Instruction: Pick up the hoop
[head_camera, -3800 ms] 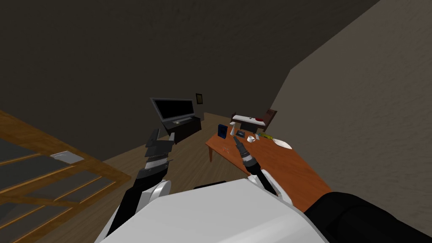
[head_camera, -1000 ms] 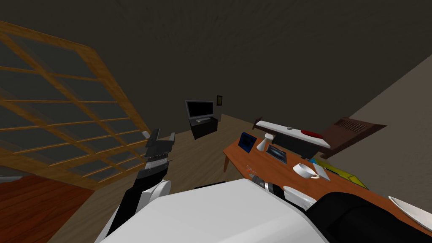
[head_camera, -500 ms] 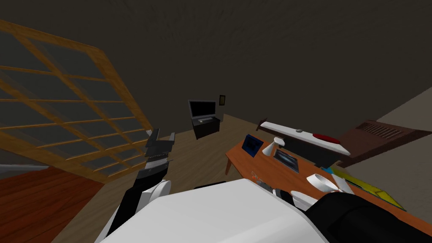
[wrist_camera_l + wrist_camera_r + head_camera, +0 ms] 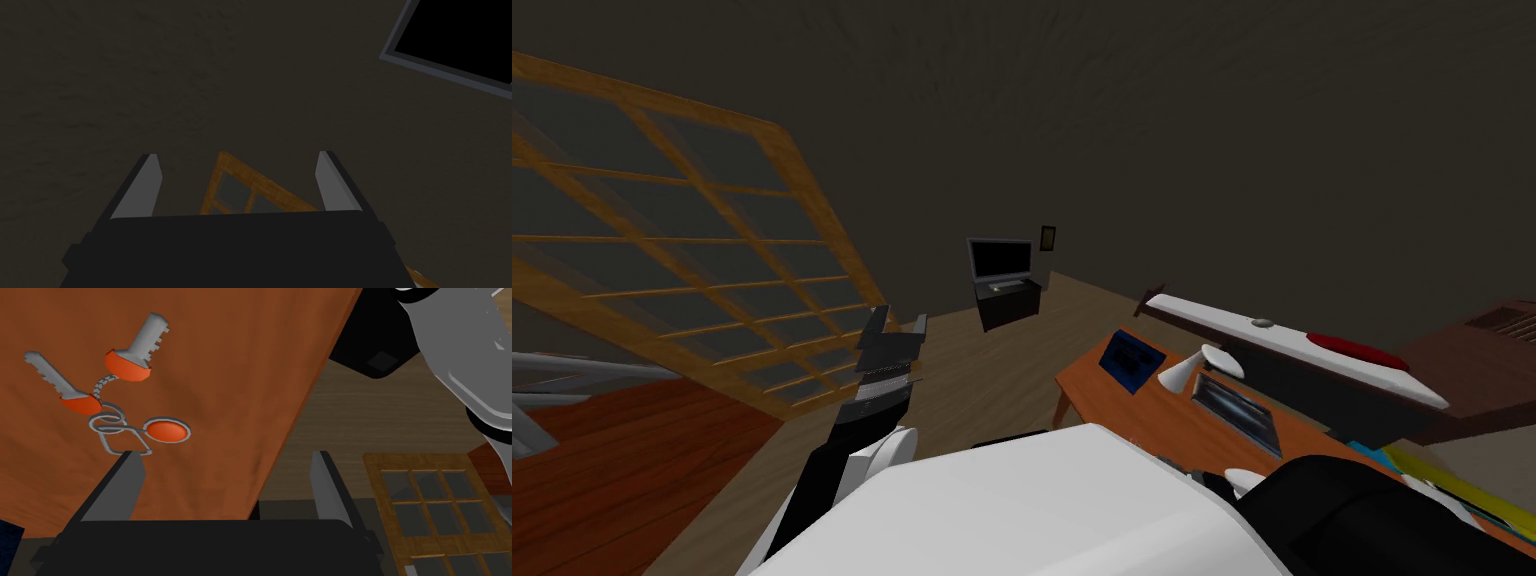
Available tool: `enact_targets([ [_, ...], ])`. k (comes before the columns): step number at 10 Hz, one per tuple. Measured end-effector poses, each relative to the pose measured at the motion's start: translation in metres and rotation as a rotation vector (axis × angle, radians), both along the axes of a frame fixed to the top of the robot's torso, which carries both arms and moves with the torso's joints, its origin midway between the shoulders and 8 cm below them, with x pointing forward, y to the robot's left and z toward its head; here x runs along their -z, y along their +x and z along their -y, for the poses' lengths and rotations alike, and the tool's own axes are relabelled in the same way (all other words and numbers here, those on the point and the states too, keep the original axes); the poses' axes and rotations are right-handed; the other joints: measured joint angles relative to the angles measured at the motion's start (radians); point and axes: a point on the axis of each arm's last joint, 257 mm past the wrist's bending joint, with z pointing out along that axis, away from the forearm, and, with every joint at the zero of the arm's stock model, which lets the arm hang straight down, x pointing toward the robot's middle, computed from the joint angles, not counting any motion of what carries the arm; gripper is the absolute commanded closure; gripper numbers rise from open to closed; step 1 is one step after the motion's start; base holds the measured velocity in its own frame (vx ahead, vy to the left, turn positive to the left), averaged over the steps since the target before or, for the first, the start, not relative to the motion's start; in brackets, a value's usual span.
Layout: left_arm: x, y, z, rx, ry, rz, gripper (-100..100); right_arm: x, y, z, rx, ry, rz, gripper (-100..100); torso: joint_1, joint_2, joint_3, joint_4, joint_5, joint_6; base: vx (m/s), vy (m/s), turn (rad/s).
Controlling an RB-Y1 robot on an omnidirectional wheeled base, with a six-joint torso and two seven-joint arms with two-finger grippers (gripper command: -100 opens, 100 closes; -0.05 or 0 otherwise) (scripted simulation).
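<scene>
Orange-brown wood grain marks the surface point(image 4: 210, 363), the largest item inspected and the reference for every position below. Right hand point(image 4: 227, 485) hangs astride the surface's edge with fingers spread wide and nothing between them. One finger point(image 4: 129, 480) is over the surface; the other is out past the edge, above the floor point(image 4: 350, 418). Left hand point(image 4: 898, 322) stands well clear of the surface, fingers likewise spread, holding nothing.

On the surface, set in from its edge, lie two grey keys point(image 4: 142, 343) with orange heads and an orange oval tag point(image 4: 167, 430). Joining them is the hoop point(image 4: 106, 423) — a thin grey wire ring, coiled, lying flat. The tip of the finger over the surface stands right at the hoop's nearest loop; whether it touches cannot be told.

Risks, as judged:

1. **Offset.** The right hand is off-centre — closing from here would likely catch air or the surface's edge rather than the hoop. It needs to shift further onto the surface first.
2. **Thin wire.** The wire lies flat, so blade-like fingers may ride over it or push it along the surface.
3. **Descent.** Coming down at this offset could set the near finger on the loop and pin it.
4. **Hanging load.** Keys and tag hang from the ring. A marginal pinch on thin wire may let the load swing, twist and slip free on lifting.
</scene>
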Motion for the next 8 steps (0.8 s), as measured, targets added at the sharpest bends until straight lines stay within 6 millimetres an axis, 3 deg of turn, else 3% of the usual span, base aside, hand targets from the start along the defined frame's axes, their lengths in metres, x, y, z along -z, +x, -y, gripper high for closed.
enact_targets([
  [2,0.000,0.000,0.000,0.000,0.000,0.000,0,0.002,-0.030,0.022,-0.036,-0.060,-0.067,-100,0.000,-0.001,0.000,0.000,0.000,0.000,0.110,-0.007,0.109],
  [3,0.000,0.000,0.000,0.000,0.000,0.000,0,0.003,-0.037,0.029,-0.047,-0.078,-0.087,-100,0.000,0.001,0.000,0.000,0.000,0.000,0.076,0.002,0.098],
  [8,0.000,0.000,0.000,0.000,0.000,0.000,0,0.015,-0.107,0.063,-0.135,-0.178,-0.238,-100,0.000,0.001,0.001,0.000,0.000,0.000,0.092,-0.011,0.104],
])
